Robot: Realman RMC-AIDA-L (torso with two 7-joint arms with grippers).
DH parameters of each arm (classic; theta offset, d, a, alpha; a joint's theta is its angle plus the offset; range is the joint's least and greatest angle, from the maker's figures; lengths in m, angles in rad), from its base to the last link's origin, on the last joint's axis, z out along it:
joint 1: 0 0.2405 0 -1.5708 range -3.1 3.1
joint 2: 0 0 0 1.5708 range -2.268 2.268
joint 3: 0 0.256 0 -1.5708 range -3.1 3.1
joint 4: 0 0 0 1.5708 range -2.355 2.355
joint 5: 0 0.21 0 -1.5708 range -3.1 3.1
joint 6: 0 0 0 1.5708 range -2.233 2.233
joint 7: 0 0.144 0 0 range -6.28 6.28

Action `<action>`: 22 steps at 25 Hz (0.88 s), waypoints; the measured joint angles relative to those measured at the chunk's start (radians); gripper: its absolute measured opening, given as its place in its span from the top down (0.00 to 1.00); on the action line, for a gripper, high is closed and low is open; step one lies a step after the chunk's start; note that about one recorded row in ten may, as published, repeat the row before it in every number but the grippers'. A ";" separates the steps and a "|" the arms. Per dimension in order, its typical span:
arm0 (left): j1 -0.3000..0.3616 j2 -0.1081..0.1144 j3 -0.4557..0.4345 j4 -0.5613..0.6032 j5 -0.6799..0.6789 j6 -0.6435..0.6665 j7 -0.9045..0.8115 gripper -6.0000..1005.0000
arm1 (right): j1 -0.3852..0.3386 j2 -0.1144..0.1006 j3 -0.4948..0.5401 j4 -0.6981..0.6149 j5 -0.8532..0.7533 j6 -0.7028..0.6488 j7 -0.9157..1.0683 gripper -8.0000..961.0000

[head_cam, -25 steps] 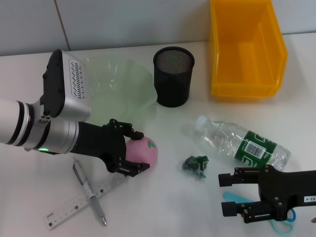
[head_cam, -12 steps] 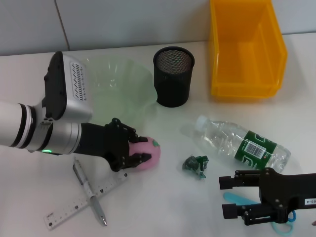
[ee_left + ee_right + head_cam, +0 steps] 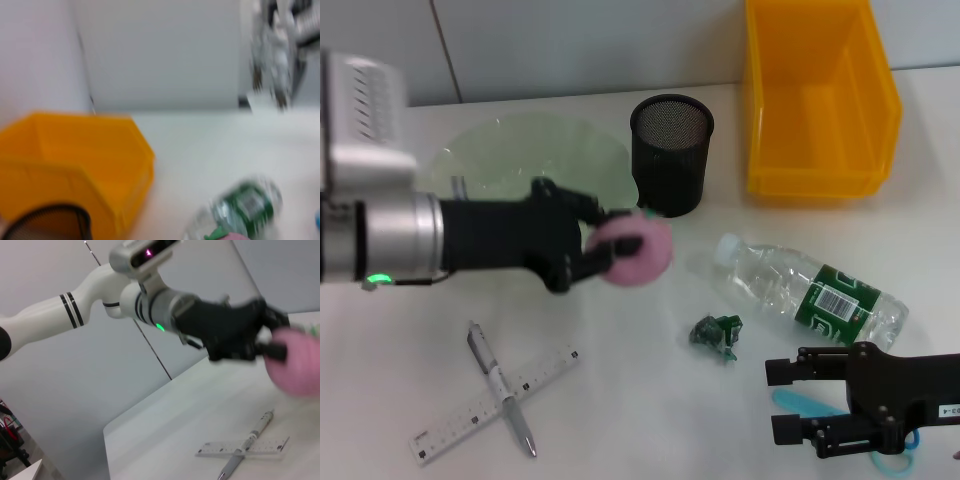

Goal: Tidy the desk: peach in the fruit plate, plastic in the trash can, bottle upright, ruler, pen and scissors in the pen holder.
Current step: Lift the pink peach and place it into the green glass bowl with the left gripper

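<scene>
My left gripper [image 3: 608,245] is shut on the pink peach [image 3: 642,252] and holds it in the air, just off the right rim of the pale green fruit plate [image 3: 510,160] and in front of the black mesh pen holder [image 3: 672,155]. The right wrist view shows the same grip [image 3: 270,342] on the peach [image 3: 296,369]. The bottle [image 3: 810,290] lies on its side. A crumpled green plastic scrap [image 3: 715,333] lies beside it. The pen [image 3: 485,360] lies crossed over the ruler [image 3: 545,372]. My right gripper [image 3: 782,400] is open above the blue scissors [image 3: 885,460]. The orange-yellow trash can [image 3: 817,100] stands at the back right.
The white desk [image 3: 650,420] has a grey wall behind it. The left wrist view shows the trash can [image 3: 70,160], the pen holder's rim [image 3: 50,222] and the lying bottle [image 3: 242,205].
My left gripper has closed on the peach and lifted it off the desk. The right gripper has stayed in place.
</scene>
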 joint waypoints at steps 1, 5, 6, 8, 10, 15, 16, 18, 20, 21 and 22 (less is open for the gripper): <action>0.000 0.000 0.000 0.000 0.000 0.000 0.000 0.73 | 0.000 0.000 0.000 0.000 0.000 0.000 0.000 0.21; -0.001 -0.003 -0.093 -0.079 -0.135 -0.044 0.031 0.76 | 0.000 0.000 0.000 0.000 0.000 0.000 0.000 0.21; -0.002 -0.003 -0.101 -0.098 -0.153 -0.069 0.043 0.76 | 0.000 0.000 -0.001 0.000 0.000 0.000 0.000 0.21; -0.016 -0.003 -0.114 -0.168 -0.190 -0.166 0.097 0.77 | 0.000 0.001 -0.003 0.000 0.000 0.000 0.001 0.21; -0.030 -0.003 -0.114 -0.209 -0.197 -0.223 0.125 0.79 | 0.000 0.002 -0.002 0.000 0.000 0.000 0.001 0.21; -0.062 -0.004 -0.106 -0.284 -0.196 -0.389 0.138 0.81 | 0.000 0.005 0.000 0.000 0.000 -0.002 0.002 0.21; -0.064 -0.005 -0.104 -0.289 -0.195 -0.414 0.138 0.82 | 0.000 0.006 0.000 0.000 0.000 -0.002 0.002 0.21; -0.064 -0.005 -0.102 -0.299 -0.195 -0.445 0.136 0.83 | 0.000 0.007 0.000 0.000 0.000 -0.004 0.002 0.21; -0.070 -0.005 -0.102 -0.317 -0.198 -0.467 0.128 0.82 | 0.000 0.007 0.000 0.000 0.000 -0.005 0.002 0.21; -0.071 -0.005 -0.103 -0.321 -0.198 -0.472 0.123 0.80 | 0.000 0.007 0.000 0.000 0.000 -0.005 0.002 0.21; -0.074 -0.004 -0.104 -0.327 -0.198 -0.477 0.116 0.78 | 0.000 0.007 0.000 0.000 0.000 -0.005 0.002 0.21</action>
